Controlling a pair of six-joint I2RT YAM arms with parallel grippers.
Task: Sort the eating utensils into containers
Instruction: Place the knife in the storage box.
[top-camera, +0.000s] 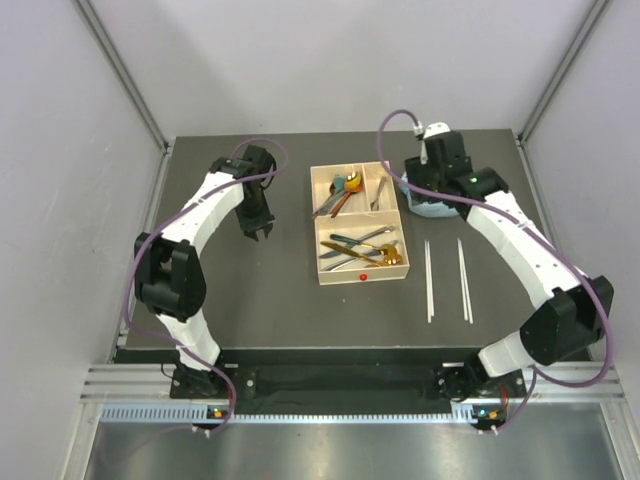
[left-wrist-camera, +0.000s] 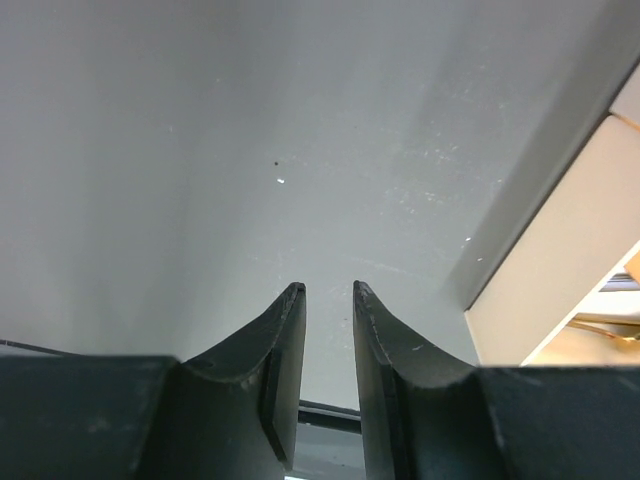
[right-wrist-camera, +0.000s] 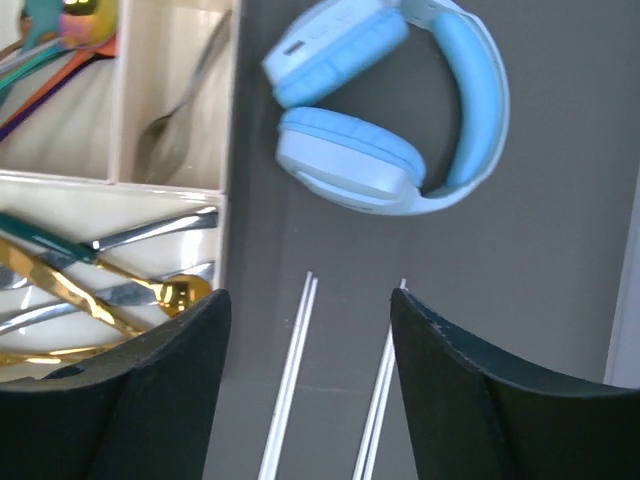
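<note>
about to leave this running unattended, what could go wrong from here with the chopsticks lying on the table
1. The pale thin chopsticks lie flat on the dark table, so the open right claw may slip off them or lift only one.
2. The light-blue over-ear headphones sit close by, beside the cream rectangular tray; a sweeping arm could shove them.

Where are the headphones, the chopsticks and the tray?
headphones (right-wrist-camera: 345, 160), right wrist view, lower ear cup.
chopsticks (top-camera: 429, 280), top external view, middle of the left pair.
tray (top-camera: 363, 276), top external view, red dot on its near rim.
</note>
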